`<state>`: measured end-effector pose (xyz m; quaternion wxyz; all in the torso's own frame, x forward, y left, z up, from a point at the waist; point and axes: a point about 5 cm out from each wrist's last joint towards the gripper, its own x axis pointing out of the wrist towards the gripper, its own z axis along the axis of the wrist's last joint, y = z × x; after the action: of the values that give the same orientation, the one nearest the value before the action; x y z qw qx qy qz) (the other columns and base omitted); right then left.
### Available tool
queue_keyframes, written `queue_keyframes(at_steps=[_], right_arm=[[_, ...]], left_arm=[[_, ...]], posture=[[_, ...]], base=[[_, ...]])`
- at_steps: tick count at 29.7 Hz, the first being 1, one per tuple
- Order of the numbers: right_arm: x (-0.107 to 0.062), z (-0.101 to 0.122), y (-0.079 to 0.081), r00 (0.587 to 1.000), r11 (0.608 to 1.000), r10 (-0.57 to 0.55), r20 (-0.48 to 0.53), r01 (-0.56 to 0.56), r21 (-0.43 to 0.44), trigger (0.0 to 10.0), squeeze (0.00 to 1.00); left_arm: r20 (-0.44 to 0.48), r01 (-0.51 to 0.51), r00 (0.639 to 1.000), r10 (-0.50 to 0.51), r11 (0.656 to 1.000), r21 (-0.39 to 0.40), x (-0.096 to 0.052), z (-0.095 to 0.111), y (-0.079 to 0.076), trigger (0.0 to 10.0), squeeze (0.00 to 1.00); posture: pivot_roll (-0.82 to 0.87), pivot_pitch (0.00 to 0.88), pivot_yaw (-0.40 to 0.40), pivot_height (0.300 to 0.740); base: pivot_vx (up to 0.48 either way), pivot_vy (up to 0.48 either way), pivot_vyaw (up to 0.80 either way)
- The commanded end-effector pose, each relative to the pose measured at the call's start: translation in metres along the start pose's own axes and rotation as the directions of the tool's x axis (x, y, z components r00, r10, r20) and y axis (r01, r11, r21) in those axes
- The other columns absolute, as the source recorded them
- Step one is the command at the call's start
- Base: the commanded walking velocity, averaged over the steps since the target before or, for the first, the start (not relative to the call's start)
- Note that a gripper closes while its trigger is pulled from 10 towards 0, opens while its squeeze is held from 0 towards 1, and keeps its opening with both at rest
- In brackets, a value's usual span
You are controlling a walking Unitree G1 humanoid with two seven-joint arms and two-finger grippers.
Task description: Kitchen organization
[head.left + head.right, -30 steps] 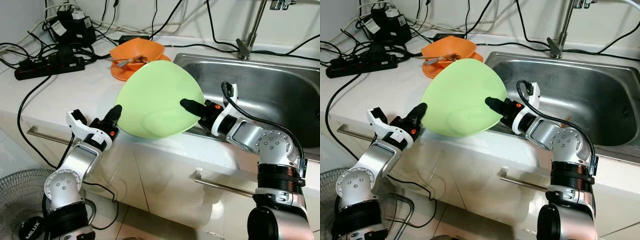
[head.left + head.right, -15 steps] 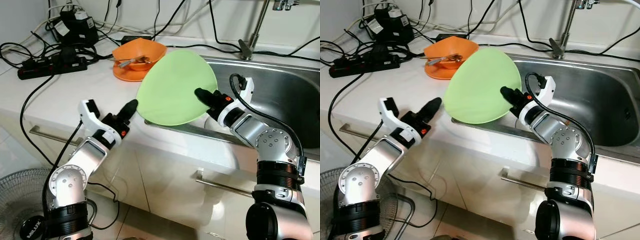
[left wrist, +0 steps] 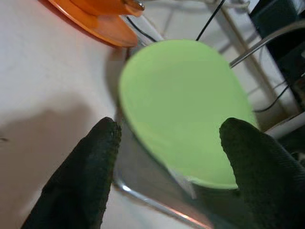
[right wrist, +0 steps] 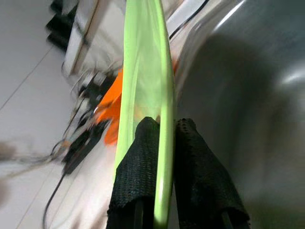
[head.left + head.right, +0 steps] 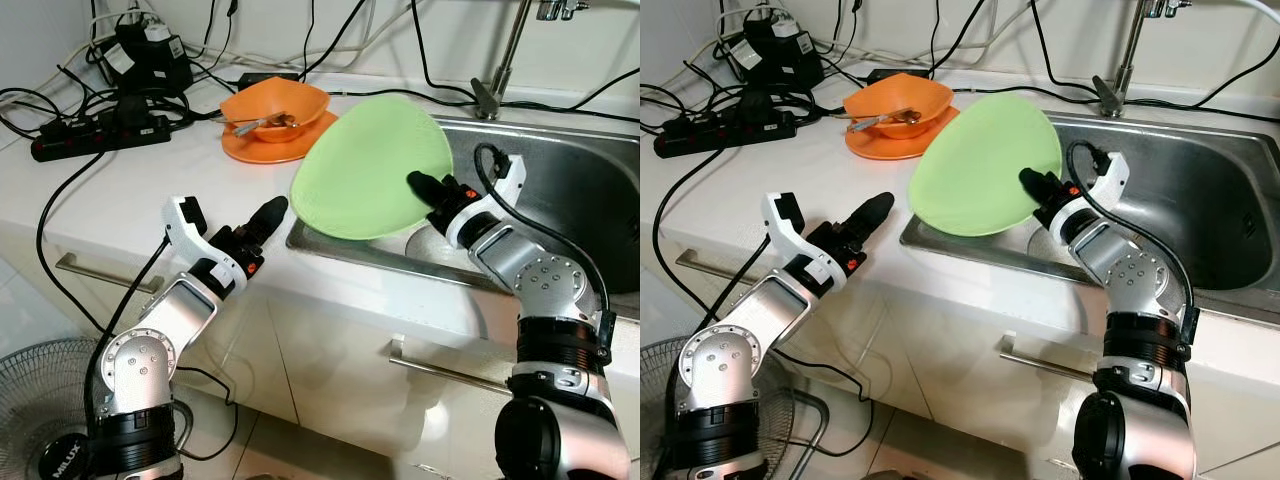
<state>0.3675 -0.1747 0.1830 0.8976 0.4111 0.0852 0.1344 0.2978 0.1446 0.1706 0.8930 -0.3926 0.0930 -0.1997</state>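
Right wrist view shows the right gripper (image 4: 162, 138) clenched on the rim of the green plate (image 4: 145, 86), one black finger (image 4: 138, 171) on each face, the plate seen edge-on. From the head cameras, the green plate (image 5: 370, 165) is held tilted, nearly upright, in the air above the left front corner of the steel sink (image 5: 570, 190); its lower edge hangs just above the sink rim, whether touching cannot be told. The left gripper (image 5: 268, 215) hovers over the white counter (image 5: 130, 190) near the front edge, just beside the plate's lower left edge but apart from it, jaws parted and holding nothing; the left wrist view confirms both fingertips (image 3: 95, 157) spread with the plate beyond them. Behind the plate, an orange bowl (image 5: 277, 103) sits on an orange plate (image 5: 262, 148), with a utensil resting across the bowl. A black power strip (image 5: 95, 135) and tangled cables occupy the counter's far left. Open counter lies between the strip and the left gripper. The sink basin to the right of the plate is open. A faucet stem (image 5: 500, 60) rises behind the sink.
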Motion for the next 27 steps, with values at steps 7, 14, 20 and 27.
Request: queue_keyframes(at_steps=[7,14,20,27], right_arm=[[0.001,0.030,-0.018,0.967,0.976,-0.183,0.176,0.200,-0.085,0.0,0.00],[0.007,0.032,-0.031,0.943,0.916,-0.286,0.172,0.322,-0.240,0.0,0.00],[0.014,0.019,-0.042,0.933,0.856,-0.351,0.079,0.354,-0.377,0.0,0.00],[0.018,0.007,-0.045,0.931,0.824,-0.365,0.006,0.326,-0.464,0.0,0.00]], left_arm=[[-0.128,0.057,0.991,-0.029,0.974,0.219,0.004,-0.008,-0.016,10.0,1.00],[-0.196,0.095,0.980,-0.034,0.946,0.311,0.009,-0.015,-0.018,10.0,1.00],[-0.231,0.131,0.972,-0.050,0.928,0.348,0.012,-0.016,-0.022,10.0,1.00],[-0.274,0.158,0.960,-0.053,0.912,0.379,0.013,-0.018,-0.022,10.0,1.00]], posture=[[-0.04,0.029,0.095,0.740],[-0.04,0.040,0.114,0.740],[-0.03,0.045,0.133,0.740],[-0.02,0.042,0.153,0.740]], base=[[0.000,0.000,0.00],[0.000,0.000,0.00],[0.000,0.000,0.00],[0.000,0.000,0.00]])
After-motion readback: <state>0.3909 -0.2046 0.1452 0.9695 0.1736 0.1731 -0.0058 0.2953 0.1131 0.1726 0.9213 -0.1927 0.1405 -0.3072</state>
